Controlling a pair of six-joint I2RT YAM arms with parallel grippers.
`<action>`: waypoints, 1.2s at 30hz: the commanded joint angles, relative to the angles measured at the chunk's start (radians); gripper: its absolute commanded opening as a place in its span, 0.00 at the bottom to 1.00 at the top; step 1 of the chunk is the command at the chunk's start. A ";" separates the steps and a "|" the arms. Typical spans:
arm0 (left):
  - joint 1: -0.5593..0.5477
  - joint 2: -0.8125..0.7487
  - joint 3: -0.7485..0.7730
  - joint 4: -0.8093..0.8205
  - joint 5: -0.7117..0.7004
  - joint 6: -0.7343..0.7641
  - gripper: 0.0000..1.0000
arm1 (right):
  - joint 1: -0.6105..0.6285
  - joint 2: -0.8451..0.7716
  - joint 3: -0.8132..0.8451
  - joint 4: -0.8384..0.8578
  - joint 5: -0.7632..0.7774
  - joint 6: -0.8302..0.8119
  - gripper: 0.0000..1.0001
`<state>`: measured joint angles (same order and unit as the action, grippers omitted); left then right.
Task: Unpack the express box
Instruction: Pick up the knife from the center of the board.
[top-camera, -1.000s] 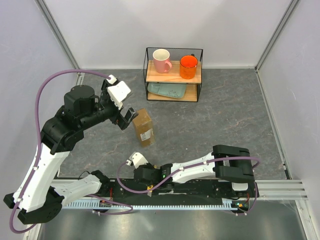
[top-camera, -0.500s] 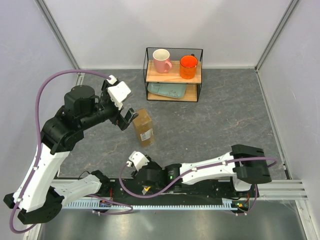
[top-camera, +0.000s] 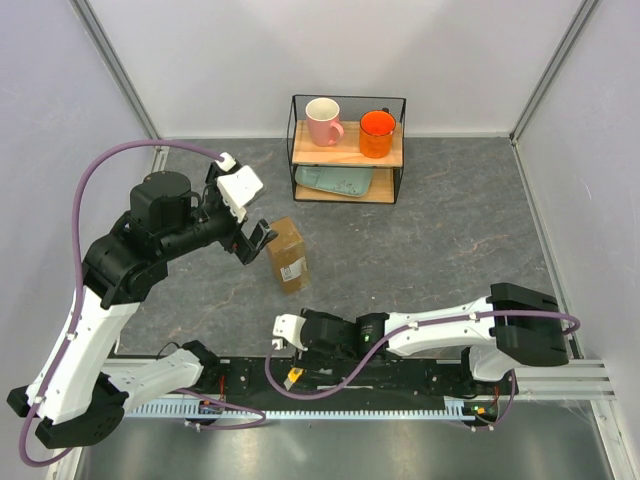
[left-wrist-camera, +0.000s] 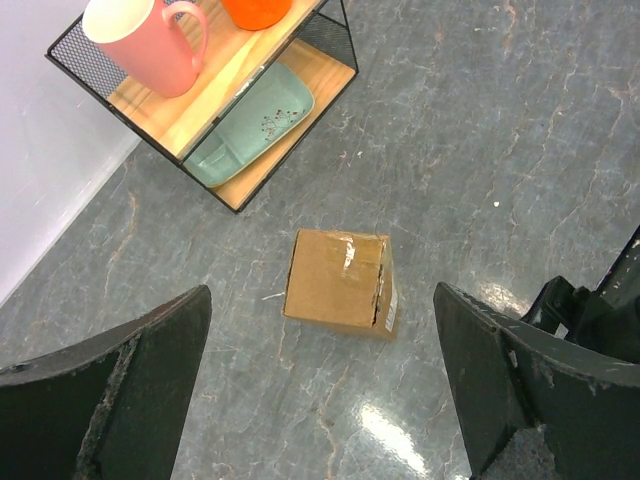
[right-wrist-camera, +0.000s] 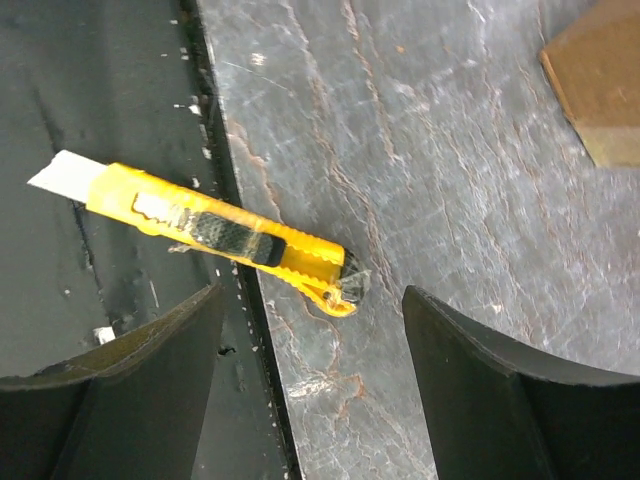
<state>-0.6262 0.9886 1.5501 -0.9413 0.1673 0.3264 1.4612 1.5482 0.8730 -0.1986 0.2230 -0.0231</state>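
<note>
Nearest the arms' bases, the right gripper (right-wrist-camera: 312, 325) hangs low with its jaws spread. A yellow knife (right-wrist-camera: 215, 235) lies free beneath it, touched by neither finger. The knife straddles the near edge of the table (right-wrist-camera: 450, 180): its dark tail end is on the grey surface, and its pale bared blade points out over the black base rail. Further in, the cardboard box (left-wrist-camera: 335, 280) lies flat on the table, left of centre and well apart from the knife, with a small white label (top-camera: 290, 271) on one face. Its flaps look closed. A dark line runs along one top edge, but the wrist view does not show whether that is a cut seam. The left gripper (left-wrist-camera: 322, 300) hovers above the box with its jaws spread wide, touching nothing. At the far wall stands a wire shelf (top-camera: 393, 158) holding a pink mug (top-camera: 323, 121) and an orange mug (top-camera: 377, 134), with a green tray (top-camera: 335, 182) below them. The step in hand appears to be handling the knife, with the unpacking itself not yet done. If the seam is uncut, the next move calls for the right jaws to close across the knife's handle, clear of the blade. Otherwise a gripper must come down onto the box and lift a flap.
</note>
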 joint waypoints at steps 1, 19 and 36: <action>-0.004 0.004 0.022 0.002 0.032 -0.032 1.00 | 0.004 -0.004 0.010 0.016 -0.065 -0.142 0.80; -0.003 0.012 0.028 -0.002 0.021 -0.020 0.99 | -0.036 0.156 0.092 0.051 -0.206 -0.227 0.74; -0.003 0.018 0.031 -0.002 0.026 -0.021 0.99 | -0.087 0.207 0.090 0.073 -0.211 -0.193 0.21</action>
<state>-0.6262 1.0023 1.5505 -0.9474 0.1852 0.3256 1.4097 1.7313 0.9642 -0.2035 -0.0662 -0.2134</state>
